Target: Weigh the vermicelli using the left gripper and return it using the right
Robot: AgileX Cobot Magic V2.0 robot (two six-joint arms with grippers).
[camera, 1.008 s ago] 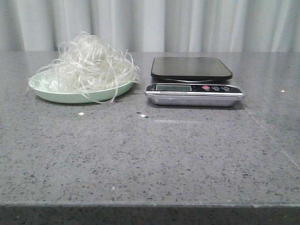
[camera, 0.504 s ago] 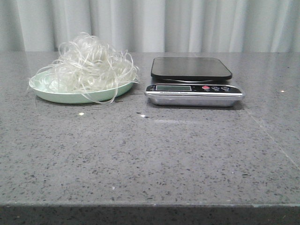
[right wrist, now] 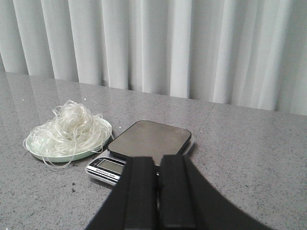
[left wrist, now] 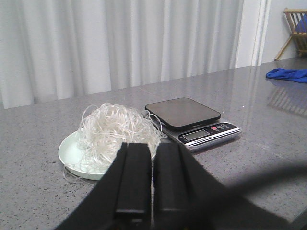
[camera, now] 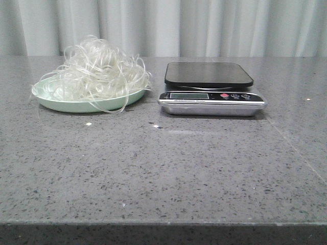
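The vermicelli (camera: 97,69) is a fluffy whitish tangle heaped on a pale green plate (camera: 76,105) at the table's back left. A kitchen scale (camera: 209,76) with a bare black platform stands just right of the plate. Neither gripper shows in the front view. In the left wrist view my left gripper (left wrist: 152,146) is shut and empty, high above the table and well short of the vermicelli (left wrist: 117,129) and the scale (left wrist: 184,112). In the right wrist view my right gripper (right wrist: 157,160) is shut and empty, short of the scale (right wrist: 148,139), with the vermicelli (right wrist: 67,127) beyond.
The grey speckled table (camera: 163,168) ends at a front edge near the bottom of the front view. White curtains (camera: 204,25) hang behind it. A blue cloth (left wrist: 288,74) lies far off to the right in the left wrist view.
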